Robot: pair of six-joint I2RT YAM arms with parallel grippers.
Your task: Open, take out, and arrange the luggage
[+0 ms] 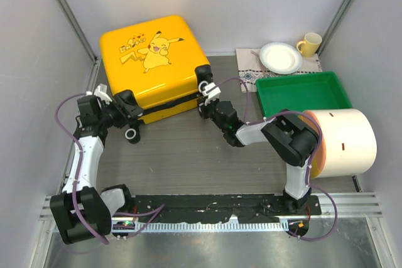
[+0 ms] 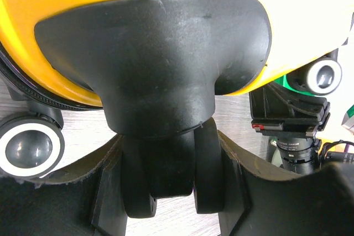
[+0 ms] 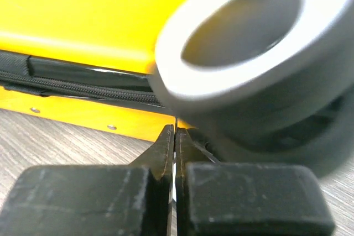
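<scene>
The grey wood-grain surface (image 1: 188, 161) carries everything here. The luggage (image 1: 154, 61) lies flat at the far left of it, closed, with its yellow cartoon-printed shell facing up and its wheeled edge towards the arms. At the near right a cream cylinder (image 1: 345, 142) lies on its side, orange end facing left. Just behind it sits a green tray (image 1: 301, 95). Beyond the tray, a patterned mat (image 1: 246, 61) holds a white plate (image 1: 281, 58) and a yellow mug (image 1: 309, 43).

Both arms reach to the near edge of the luggage, one at each corner. The left fingers (image 2: 232, 192) are partly spread and straddle the black twin caster wheel (image 2: 166, 175) under the near-left corner housing. Their inner faces sit against the sides of that wheel, so they have hold of it. A second wheel with a white ring (image 2: 27, 147) shows just to the left.

The right fingers (image 3: 166, 153) are pressed together with only a hairline slit between them. Their tips lie just below the black zipper (image 3: 83, 84) that runs along the shell, beside a blurred grey-rimmed wheel (image 3: 243, 48) (too close to the lens to focus). Whether anything thin is pinched between them cannot be told.
</scene>
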